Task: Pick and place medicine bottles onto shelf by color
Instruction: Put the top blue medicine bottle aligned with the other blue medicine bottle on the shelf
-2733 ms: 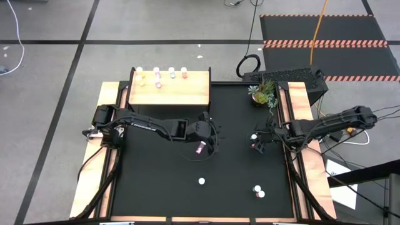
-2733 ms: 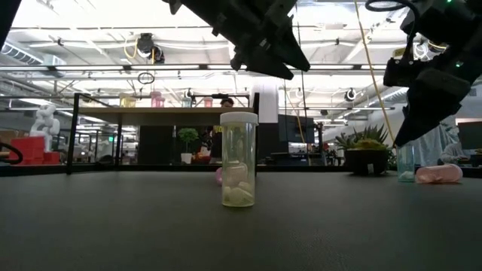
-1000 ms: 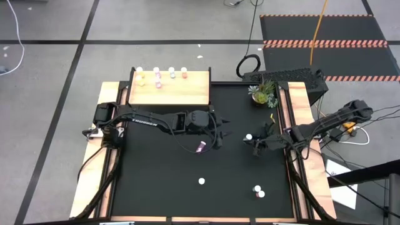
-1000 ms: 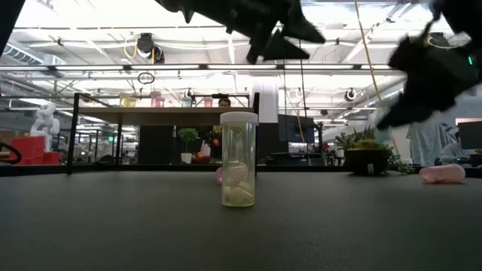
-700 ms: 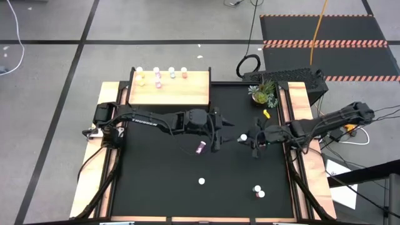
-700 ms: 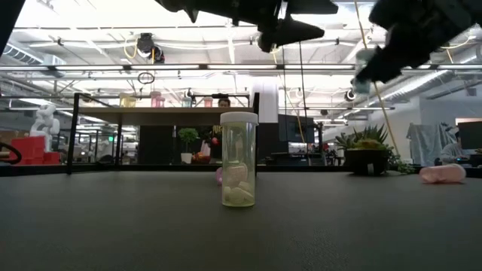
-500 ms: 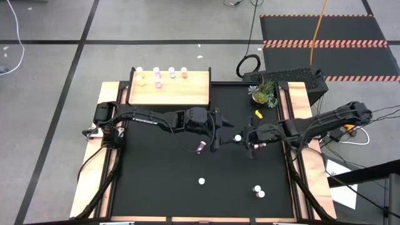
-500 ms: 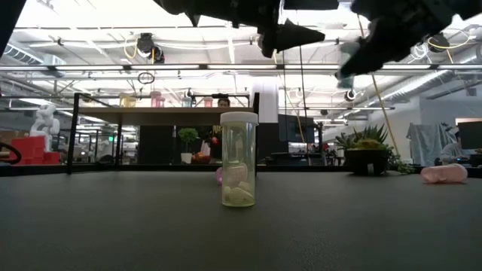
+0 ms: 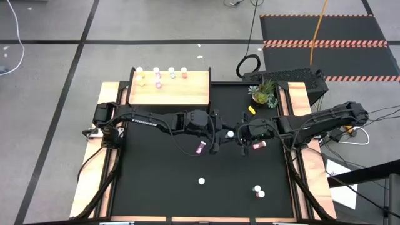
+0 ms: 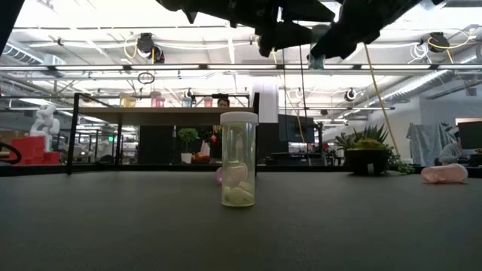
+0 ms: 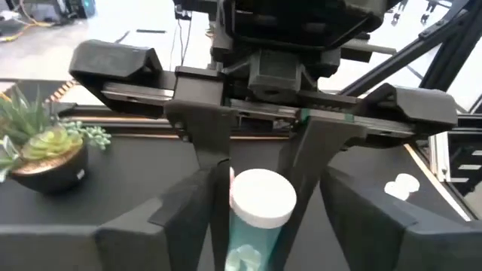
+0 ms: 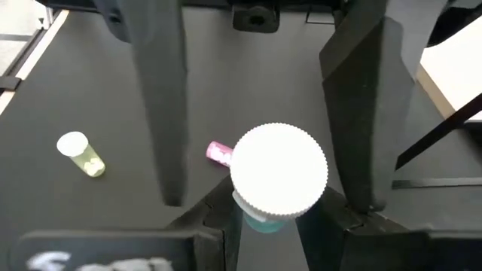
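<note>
Bottles such as the upright bottle [image 10: 239, 159] are waiting unsorted on the near table, while mid-table my right gripper [image 9: 237, 134] is clamping a white-capped bottle [image 9: 230, 133] between my left gripper's [image 9: 220, 134] spread fingers, and the far shelf [image 9: 181, 94] is carrying shelved bottles [image 9: 171, 72], their colours proving hard to tell.

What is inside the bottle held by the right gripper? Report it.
Pale pills show through the bottle's teal wall, between the right gripper's fingers. Their count cannot be seen; from above, the white cap covers the inside.
</note>
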Motion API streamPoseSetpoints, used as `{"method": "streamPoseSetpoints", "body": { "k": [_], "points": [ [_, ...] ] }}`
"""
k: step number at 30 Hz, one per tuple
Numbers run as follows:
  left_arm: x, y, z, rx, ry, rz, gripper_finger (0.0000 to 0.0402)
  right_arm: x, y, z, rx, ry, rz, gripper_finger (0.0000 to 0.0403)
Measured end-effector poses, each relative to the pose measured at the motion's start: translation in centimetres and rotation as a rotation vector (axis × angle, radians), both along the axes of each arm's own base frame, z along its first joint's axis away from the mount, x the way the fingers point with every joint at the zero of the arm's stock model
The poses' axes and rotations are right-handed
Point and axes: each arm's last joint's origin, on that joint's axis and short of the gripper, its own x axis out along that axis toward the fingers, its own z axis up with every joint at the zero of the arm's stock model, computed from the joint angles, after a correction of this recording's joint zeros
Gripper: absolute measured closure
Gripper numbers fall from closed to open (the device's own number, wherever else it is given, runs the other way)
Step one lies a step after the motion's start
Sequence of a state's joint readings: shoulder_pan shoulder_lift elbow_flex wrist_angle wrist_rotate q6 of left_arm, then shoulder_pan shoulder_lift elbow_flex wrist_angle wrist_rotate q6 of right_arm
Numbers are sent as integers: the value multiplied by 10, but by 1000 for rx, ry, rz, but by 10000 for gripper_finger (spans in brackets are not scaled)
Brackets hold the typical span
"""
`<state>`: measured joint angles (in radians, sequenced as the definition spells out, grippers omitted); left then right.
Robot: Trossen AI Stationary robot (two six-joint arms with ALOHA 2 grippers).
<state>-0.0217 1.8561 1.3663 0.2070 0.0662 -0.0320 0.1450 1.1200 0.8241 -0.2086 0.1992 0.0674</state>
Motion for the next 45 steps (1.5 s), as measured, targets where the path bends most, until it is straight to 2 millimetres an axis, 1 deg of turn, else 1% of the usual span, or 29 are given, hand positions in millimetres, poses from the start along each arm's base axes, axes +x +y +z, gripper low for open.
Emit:
{"method": "streamPoseSetpoints", "body": {
  "k": [8, 18, 21, 24, 29, 33, 36, 38, 41, 45],
  "points": [
    [0, 0, -1, 41, 14, 4, 211, 0, 0, 1, 38, -7, 0, 307],
    [0, 1, -2, 57, 16, 12, 262, 0, 0, 1, 54, -10, -11, 307],
    [0, 1, -2, 62, 16, 21, 276, 0, 0, 1, 55, -10, -12, 300],
    [0, 1, -1, 63, 10, 28, 280, 0, 0, 1, 54, -11, -15, 281],
    [0, 4, 0, 62, -5, 53, 269, 1, -3, 2, 59, -22, -31, 227],
    [-4, 10, 7, 44, -8, 129, 270, -4, -11, 11, 51, -64, -114, 181],
    [-12, 17, 19, 59, -6, 220, 277, -15, -17, 20, 30, -93, -187, 153],
    [-22, 23, 31, 74, 2, 314, 278, -25, -23, 25, 17, -103, -243, 140],
    [-41, 37, 46, 107, 61, 466, 274, -41, -32, 34, 10, -128, -306, 128],
    [-71, 59, 66, 149, 123, 619, 268, -57, -42, 37, 20, -161, -361, 126]
  ]
}}
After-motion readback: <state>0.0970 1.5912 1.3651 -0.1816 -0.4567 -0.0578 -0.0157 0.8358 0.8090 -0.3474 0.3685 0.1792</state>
